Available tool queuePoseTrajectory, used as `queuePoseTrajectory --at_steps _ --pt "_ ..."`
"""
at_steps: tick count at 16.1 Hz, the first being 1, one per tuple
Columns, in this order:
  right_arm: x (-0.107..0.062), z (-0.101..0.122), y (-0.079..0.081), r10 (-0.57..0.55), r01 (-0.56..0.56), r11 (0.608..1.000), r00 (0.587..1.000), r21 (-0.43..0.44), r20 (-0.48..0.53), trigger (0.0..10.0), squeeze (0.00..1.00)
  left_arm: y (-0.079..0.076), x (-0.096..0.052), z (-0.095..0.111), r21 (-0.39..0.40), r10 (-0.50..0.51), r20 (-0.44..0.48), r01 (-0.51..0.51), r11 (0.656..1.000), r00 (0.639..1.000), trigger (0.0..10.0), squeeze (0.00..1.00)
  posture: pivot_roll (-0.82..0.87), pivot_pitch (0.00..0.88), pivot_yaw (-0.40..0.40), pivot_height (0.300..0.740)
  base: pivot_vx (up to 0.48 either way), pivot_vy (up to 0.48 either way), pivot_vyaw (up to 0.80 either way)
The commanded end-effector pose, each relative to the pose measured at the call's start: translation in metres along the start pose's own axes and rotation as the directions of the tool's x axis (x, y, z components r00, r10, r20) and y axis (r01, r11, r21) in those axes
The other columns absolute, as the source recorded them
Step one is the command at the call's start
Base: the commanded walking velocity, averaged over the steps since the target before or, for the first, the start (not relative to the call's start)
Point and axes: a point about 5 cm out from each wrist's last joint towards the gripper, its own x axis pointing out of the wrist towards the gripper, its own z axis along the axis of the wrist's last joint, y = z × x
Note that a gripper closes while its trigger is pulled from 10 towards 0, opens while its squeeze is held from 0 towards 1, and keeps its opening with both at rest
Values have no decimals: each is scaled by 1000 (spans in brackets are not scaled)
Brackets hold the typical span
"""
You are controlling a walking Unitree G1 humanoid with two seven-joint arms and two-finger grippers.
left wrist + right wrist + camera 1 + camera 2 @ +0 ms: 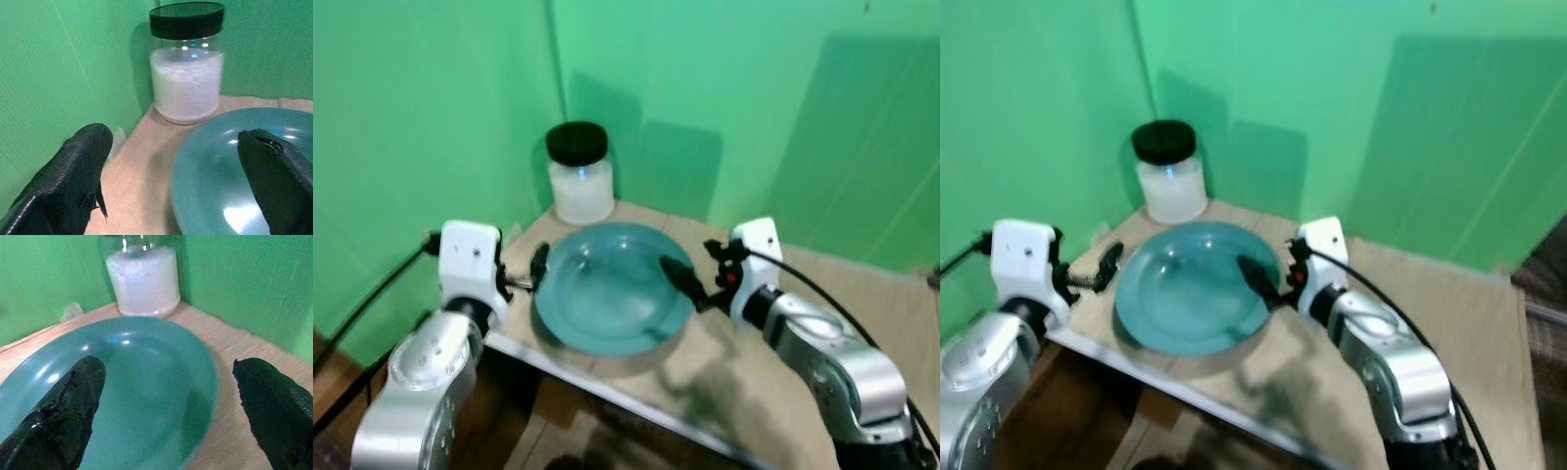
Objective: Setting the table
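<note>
left gripper spread wide, straddling the left rim of the teal plate; right gripper equally wide astride the right rim. plate sits between them on the table corner, jar behind.

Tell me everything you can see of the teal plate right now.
The teal plate is round, shallow and glossy, with a raised rim. It lies flat and empty on the tan table, near its corner, in front of the black-lidded jar. The open left gripper and right gripper each straddle one side of its rim.
</note>
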Motion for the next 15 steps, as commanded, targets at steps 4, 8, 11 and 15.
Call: queuePoseTrajectory --at_steps 4,8,11,15 --pt "2 0 2 89 -88 996 996 17 -18 10000 0 8 -5 0 44 16 -7 -15 999 1000 10000 0 -43 21 28 740 0 0 0" --pt "19 0 -5 40 -35 980 999 195 -23 10000 1000 12 -6 -3 37 -182 -51 184 982 982 10000 1000 -39 14 20 740 0 0 0" --pt "30 5 -16 -22 28 978 999 205 -35 10000 1000 14 5 -10 108 -334 -100 344 933 937 10000 1000 -42 0 3 740 0 0 0" --pt "38 8 -35 -82 93 982 994 167 -73 10000 1000 29 22 -27 58 -519 -166 534 843 838 10000 0 -57 0 -16 740 0 0 0"
